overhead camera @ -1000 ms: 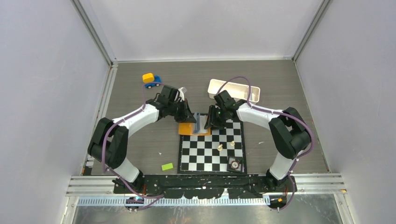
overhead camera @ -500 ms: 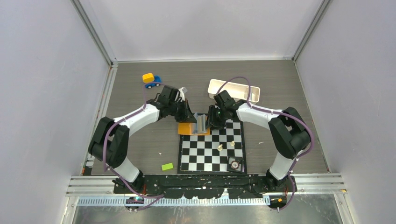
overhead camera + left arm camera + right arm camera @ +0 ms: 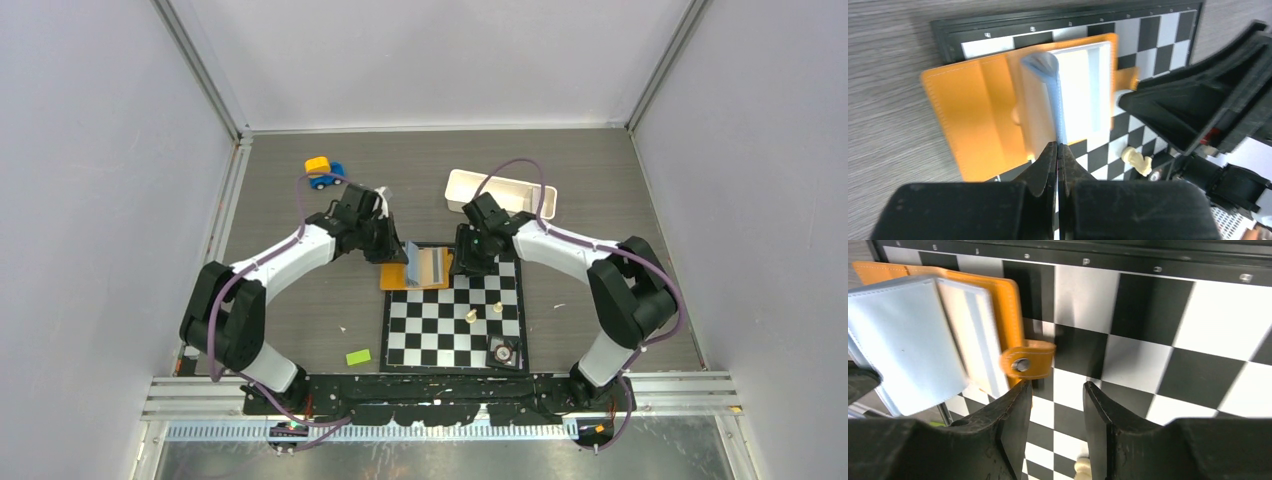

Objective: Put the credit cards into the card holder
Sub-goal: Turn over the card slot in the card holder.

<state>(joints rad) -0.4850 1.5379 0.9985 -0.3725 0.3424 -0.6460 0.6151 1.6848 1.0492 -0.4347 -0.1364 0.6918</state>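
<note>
Left gripper (image 3: 1058, 148): clenched on the edge of the holder's blue sleeve page, tilted over the cream card (image 3: 1080, 90).
Right gripper (image 3: 1058, 392): parted, empty, above the snap tab (image 3: 1028, 361).
Card holder (image 3: 963, 115): open on the chessboard's (image 3: 455, 325) far-left corner.
Technique: probably pin the tab and slide a card in flat.

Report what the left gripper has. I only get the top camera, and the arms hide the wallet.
Observer: The left wrist view shows the left gripper shut on the edge of the holder's light blue sleeve page, which is raised above the open card holder.
Operator: Give me the right gripper too.
Observer: In its wrist view the right gripper is open and holds nothing. It is over the chessboard, just beside the holder's snap tab.
</note>
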